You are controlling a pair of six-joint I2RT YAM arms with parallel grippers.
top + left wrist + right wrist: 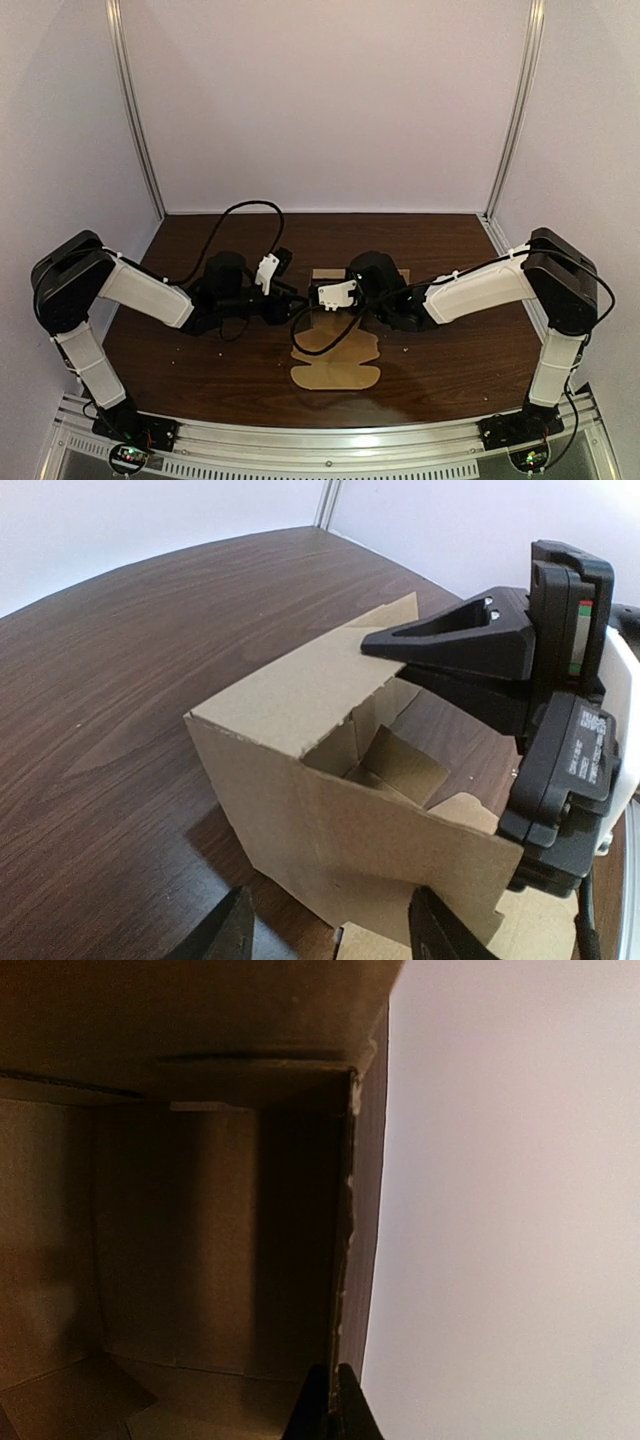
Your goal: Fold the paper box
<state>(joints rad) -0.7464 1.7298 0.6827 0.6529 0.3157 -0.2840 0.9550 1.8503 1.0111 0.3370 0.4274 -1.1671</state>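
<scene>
1. The black two-finger right gripper (330, 1412) was clenched on the free edge of the brown cardboard box's flat top panel. In its wrist view the panel's ragged edge ran straight down into the pressed-together fingertips, with the box's shadowed inside to their left.
2. The left gripper (335, 942) was released and held nothing. Its two dark fingertips (228, 935) stood wide apart at the bottom of its wrist view.
3. The box's long near wall stood just beyond those open jaws, roughly centred on the gap and running across their line of approach. The right gripper's hold was on the top panel of the box.
4. The box was half erected with its mouth facing the near edge of the table. One top panel was folded over and small inner flaps were partly tucked inside.
5. It rested on the dark wood-grain table (120, 680), about midway between the left and right edges, directly between the two arms.
6. A flat, rounded cardboard flap (335, 372) lay spread on the surface from the box toward the near edge.
7. Judging from this, the left arm was the free one. With the top panel pinned, the box lay straight ahead of its jaws, so it would have to make any further fold.
</scene>
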